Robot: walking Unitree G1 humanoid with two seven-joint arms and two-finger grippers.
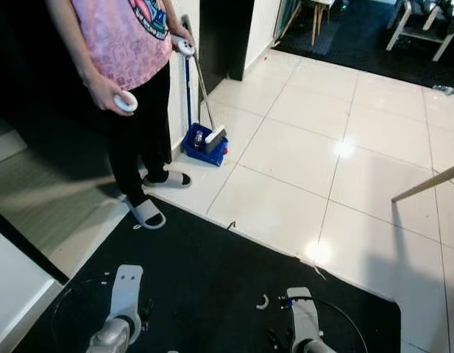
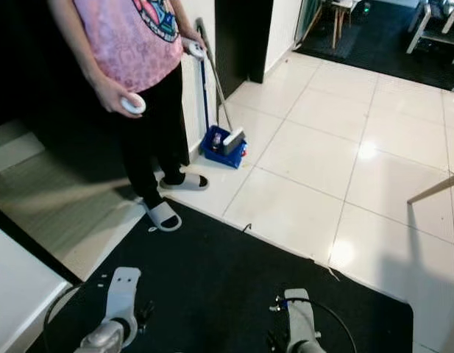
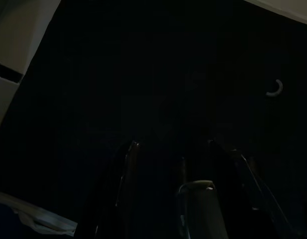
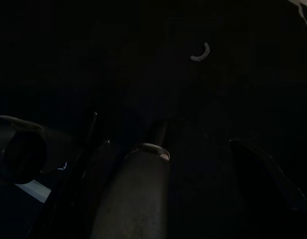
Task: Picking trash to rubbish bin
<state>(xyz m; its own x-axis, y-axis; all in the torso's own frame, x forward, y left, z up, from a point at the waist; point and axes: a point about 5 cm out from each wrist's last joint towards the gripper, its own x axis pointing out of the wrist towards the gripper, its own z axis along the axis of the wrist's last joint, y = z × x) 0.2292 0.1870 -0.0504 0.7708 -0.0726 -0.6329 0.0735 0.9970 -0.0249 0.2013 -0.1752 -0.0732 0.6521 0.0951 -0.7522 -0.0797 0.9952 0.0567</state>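
Note:
A small white curved scrap [image 1: 263, 301] lies on the black mat [image 1: 212, 294] between my two arms; it is also the pale scrap [image 3: 275, 88] in the left wrist view and the scrap [image 4: 200, 53] in the right wrist view. My left arm [image 1: 123, 309] and right arm [image 1: 304, 323] hang low over the mat. In the dark wrist views, my left gripper [image 3: 170, 144] and right gripper [image 4: 163, 129] each have their fingers apart with nothing held. Another pale scrap [image 1: 311, 265] lies at the mat's edge.
A person in a pink shirt [image 1: 127, 37] stands at the left holding two white controllers, feet in white slippers [image 1: 147, 213] at the mat's corner. A blue dustpan with a broom [image 1: 206, 143] leans by the wall. White tiles [image 1: 344, 162] stretch ahead; a wooden furniture leg juts in from the right.

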